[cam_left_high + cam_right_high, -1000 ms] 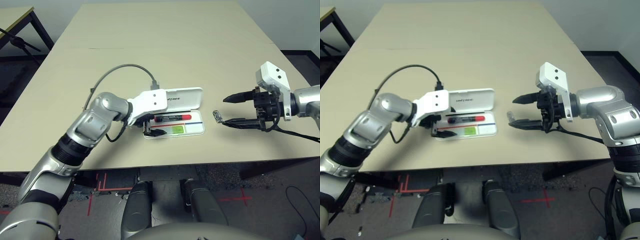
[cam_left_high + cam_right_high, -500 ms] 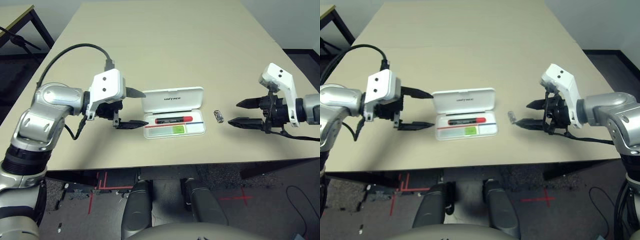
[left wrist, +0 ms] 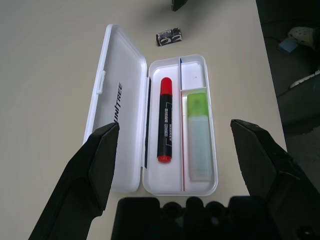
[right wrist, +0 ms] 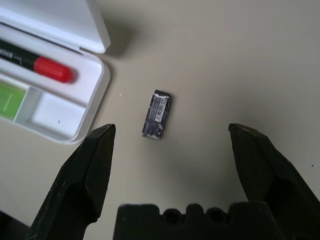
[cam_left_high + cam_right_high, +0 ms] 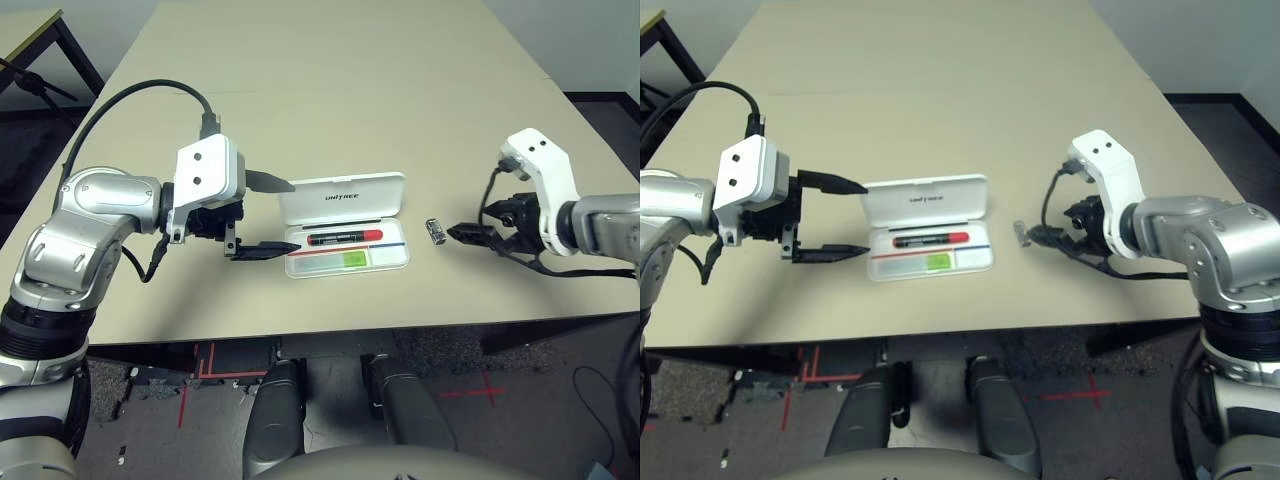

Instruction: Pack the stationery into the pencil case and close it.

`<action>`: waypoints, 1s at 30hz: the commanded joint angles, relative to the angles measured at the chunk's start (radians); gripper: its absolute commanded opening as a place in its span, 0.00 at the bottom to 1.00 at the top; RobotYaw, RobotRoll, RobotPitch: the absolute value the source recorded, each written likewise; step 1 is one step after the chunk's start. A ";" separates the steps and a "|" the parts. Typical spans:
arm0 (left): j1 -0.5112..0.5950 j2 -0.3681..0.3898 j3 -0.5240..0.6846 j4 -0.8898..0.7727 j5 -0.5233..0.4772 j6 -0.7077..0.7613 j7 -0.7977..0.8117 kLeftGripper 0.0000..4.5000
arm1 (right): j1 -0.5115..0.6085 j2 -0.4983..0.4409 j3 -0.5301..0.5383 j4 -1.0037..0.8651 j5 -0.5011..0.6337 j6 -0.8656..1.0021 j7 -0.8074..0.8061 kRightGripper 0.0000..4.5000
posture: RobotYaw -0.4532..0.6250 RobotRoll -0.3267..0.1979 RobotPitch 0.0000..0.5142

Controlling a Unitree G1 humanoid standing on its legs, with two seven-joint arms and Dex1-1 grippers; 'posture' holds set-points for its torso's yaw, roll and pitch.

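Note:
The white pencil case (image 5: 345, 196) lies open in the middle of the table, lid flat behind its tray (image 5: 398, 262). In the tray lie the red marker (image 5: 346, 238) and the light-green and white stick (image 5: 338, 260). The tiny silver-black piece (image 5: 434, 231) rests on the table just right of the case. My left gripper (image 5: 268, 215) hovers open at the case's left end, holding nothing. My right gripper (image 4: 171, 131) is open just right of the tiny piece (image 4: 156, 114), fingers (image 4: 97, 155) pointing at it and spread wider than it.
A cable loops over my left forearm (image 5: 130, 105). A dark table leg and stand (image 5: 45, 80) are at the far left, off the table. The table's front edge (image 5: 330, 330) runs close below the case.
My left gripper has pulled out of the tray to the case's left end. My right gripper has turned at the wrist and moved in toward the tiny piece.

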 commanded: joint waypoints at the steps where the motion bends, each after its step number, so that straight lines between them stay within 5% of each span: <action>1: 0.013 0.004 -0.018 -0.024 -0.006 -0.005 0.003 1.00 | -0.017 0.039 -0.019 0.022 -0.012 0.033 -0.055 1.00 | 0.34 0.62 0.34; 15: 0.029 0.029 0.005 -0.047 -0.023 -0.004 0.000 1.00 | 0.008 0.110 0.015 0.023 0.049 0.033 -0.148 1.00 | 0.37 0.62 0.35; 30: 0.031 0.031 0.003 -0.067 -0.033 0.006 0.015 1.00 | 0.058 0.193 0.075 0.113 -0.024 -0.022 -0.207 1.00 | 0.39 0.62 0.34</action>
